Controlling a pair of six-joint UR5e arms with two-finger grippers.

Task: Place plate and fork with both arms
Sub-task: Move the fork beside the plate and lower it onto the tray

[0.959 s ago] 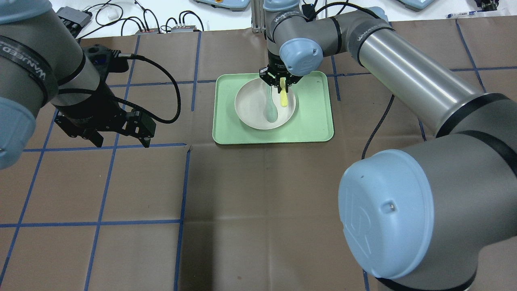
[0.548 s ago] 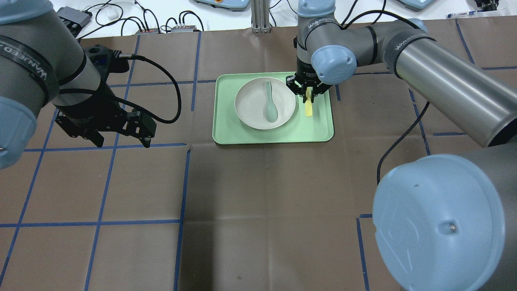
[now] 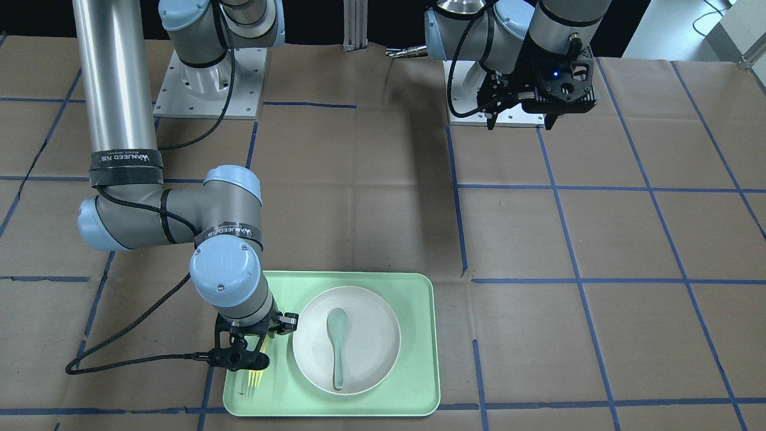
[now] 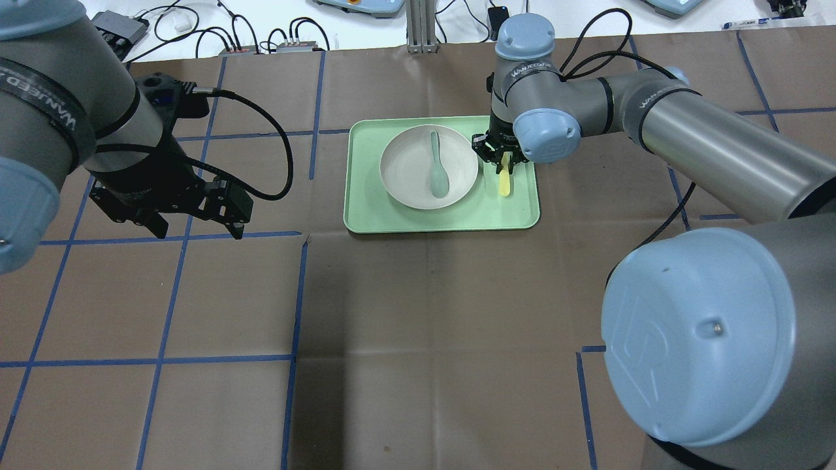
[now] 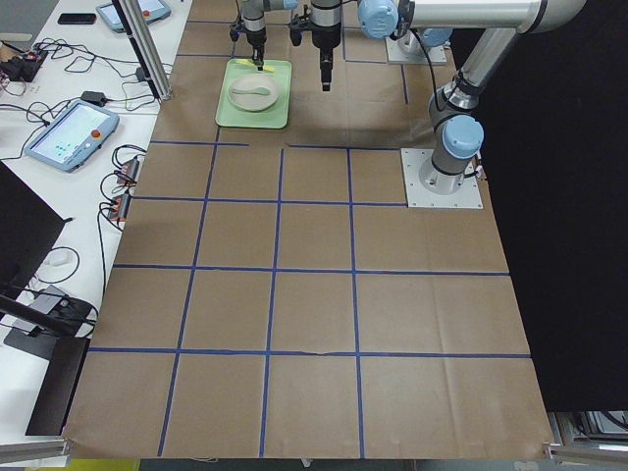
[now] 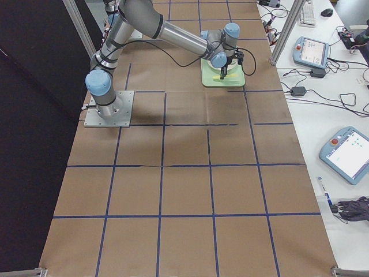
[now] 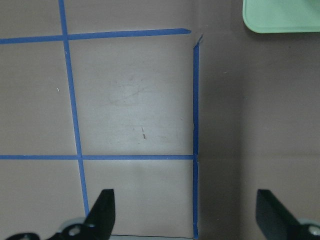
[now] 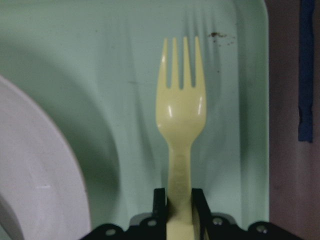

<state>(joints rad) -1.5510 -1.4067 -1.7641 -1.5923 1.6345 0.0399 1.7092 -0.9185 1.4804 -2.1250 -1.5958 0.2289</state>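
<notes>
The off-white plate (image 4: 405, 171) lies on the light-green tray (image 4: 444, 225) and holds a grey-green spoon (image 4: 436, 168). My right gripper (image 4: 501, 161) is shut on the handle of the yellow fork (image 4: 504, 184). It holds the fork low over the tray's strip just right of the plate. In the right wrist view the fork (image 8: 181, 115) sticks out from between the fingers, tines toward the tray's far rim. I cannot tell whether it touches the tray. My left gripper (image 4: 198, 232) is open and empty over the table, well left of the tray.
In the front-facing view the tray (image 3: 335, 410), plate (image 3: 374, 341), fork (image 3: 256, 377) and right gripper (image 3: 248, 353) sit near the bottom; the left gripper (image 3: 519, 123) hangs at the top right. The left wrist view shows brown paper, blue tape and a tray corner (image 7: 280, 20).
My right gripper has carried the fork from over the plate to the right, to the tray beside the plate, and lower. The left arm has not moved.
</notes>
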